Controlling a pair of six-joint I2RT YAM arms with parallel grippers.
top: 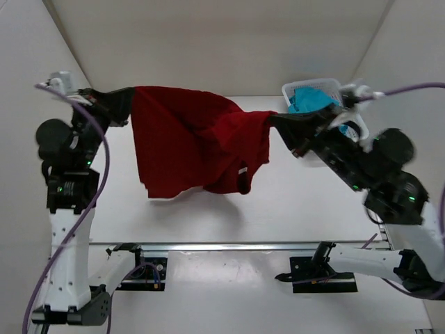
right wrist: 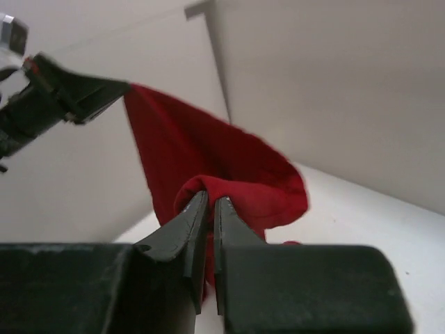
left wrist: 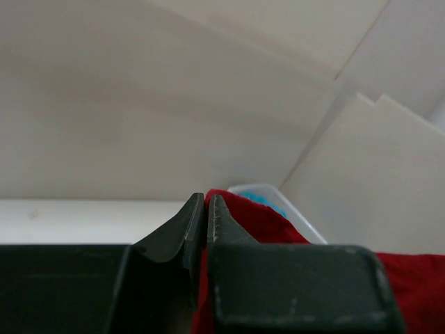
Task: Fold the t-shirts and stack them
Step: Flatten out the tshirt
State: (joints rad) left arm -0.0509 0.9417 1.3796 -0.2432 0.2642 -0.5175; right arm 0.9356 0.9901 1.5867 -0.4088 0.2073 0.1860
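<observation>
Red t-shirt (top: 188,139) hangs between left jaws, right jaws, both clamping it; teal t-shirt (top: 309,99) in basket (top: 309,83).

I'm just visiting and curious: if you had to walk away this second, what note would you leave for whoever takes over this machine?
Left gripper: jaws shut on one end of the red shirt.
Right gripper: jaws shut on the other end.
The red shirt hangs unfolded between them over the table; I cannot tell whether its lower edge touches.
The teal shirt lies in the basket at the far right. Only these two shirts show.
Done: the red shirt is picked up; nothing is folded or stacked.
Left: probably lay the red shirt flat, fold it, then fold and stack the rest.
</observation>
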